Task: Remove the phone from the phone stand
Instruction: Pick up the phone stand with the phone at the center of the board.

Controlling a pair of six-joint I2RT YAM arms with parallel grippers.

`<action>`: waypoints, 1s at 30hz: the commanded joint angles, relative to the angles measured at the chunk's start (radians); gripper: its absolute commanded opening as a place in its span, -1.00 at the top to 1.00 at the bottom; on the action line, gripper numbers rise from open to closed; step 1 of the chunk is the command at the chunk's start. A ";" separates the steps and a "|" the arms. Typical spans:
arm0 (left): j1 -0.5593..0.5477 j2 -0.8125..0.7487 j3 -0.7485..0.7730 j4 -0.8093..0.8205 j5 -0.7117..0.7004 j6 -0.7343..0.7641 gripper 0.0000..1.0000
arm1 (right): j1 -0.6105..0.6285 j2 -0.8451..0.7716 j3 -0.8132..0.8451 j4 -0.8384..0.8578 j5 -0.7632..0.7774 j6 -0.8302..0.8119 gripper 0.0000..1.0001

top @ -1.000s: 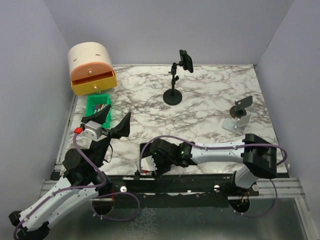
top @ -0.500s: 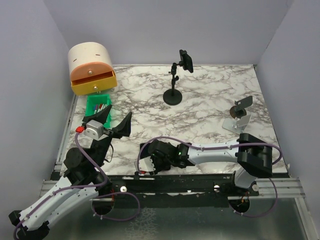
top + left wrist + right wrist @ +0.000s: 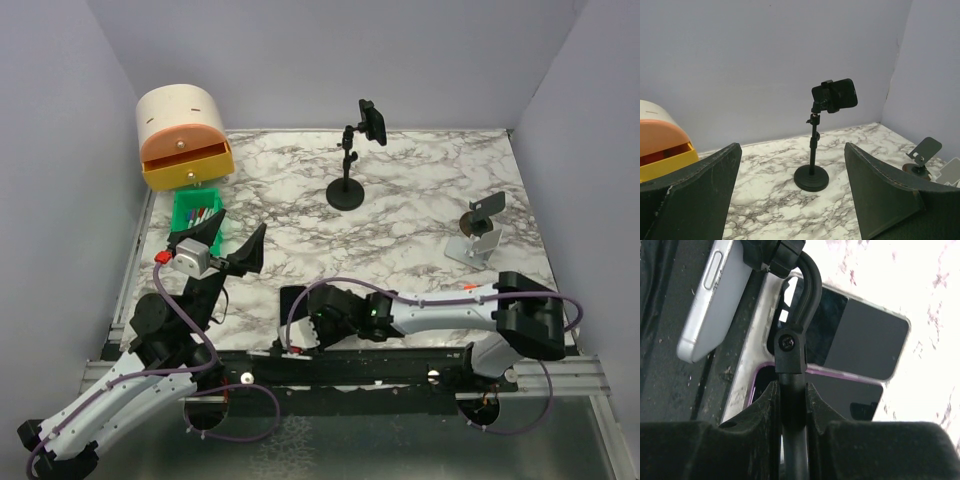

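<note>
A black phone point(image 3: 373, 122) is clamped on a tall black stand point(image 3: 346, 190) at the back of the marble table; the left wrist view shows this phone point(image 3: 836, 94) and its stand point(image 3: 811, 176) far ahead. My left gripper point(image 3: 228, 245) is open and empty, well short of it, and the stand shows between its fingers point(image 3: 690, 195). My right gripper point(image 3: 300, 322) lies at the table's near edge. In the right wrist view it point(image 3: 791, 390) is shut on the black stem point(image 3: 790, 347) of a small holder that clamps a white phone point(image 3: 715, 295).
Two flat dark-screened devices point(image 3: 860, 340) lie under the small holder. A silver stand point(image 3: 478, 228) is at the right. A cream and orange box with an open drawer point(image 3: 183, 137) and a green bin point(image 3: 196, 214) stand at the back left. Walls close in on three sides.
My right arm has shifted slightly, its forearm a little nearer and to the right, and its gripper has closed on the stem. My left gripper has edged slightly right. The tall stand has not moved.
</note>
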 commanded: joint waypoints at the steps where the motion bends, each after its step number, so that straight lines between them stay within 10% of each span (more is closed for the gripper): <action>1: 0.003 0.002 0.010 -0.004 -0.017 -0.009 -0.70 | 0.003 -0.168 -0.058 0.104 0.069 0.065 1.00; 15: 0.003 -0.043 0.094 0.050 -0.031 -0.018 -0.70 | -0.045 -0.622 -0.335 0.430 0.212 0.326 1.00; 30: 0.003 0.220 0.326 -0.174 0.344 -0.218 -0.98 | -0.221 -0.921 -0.649 1.089 0.104 0.664 0.99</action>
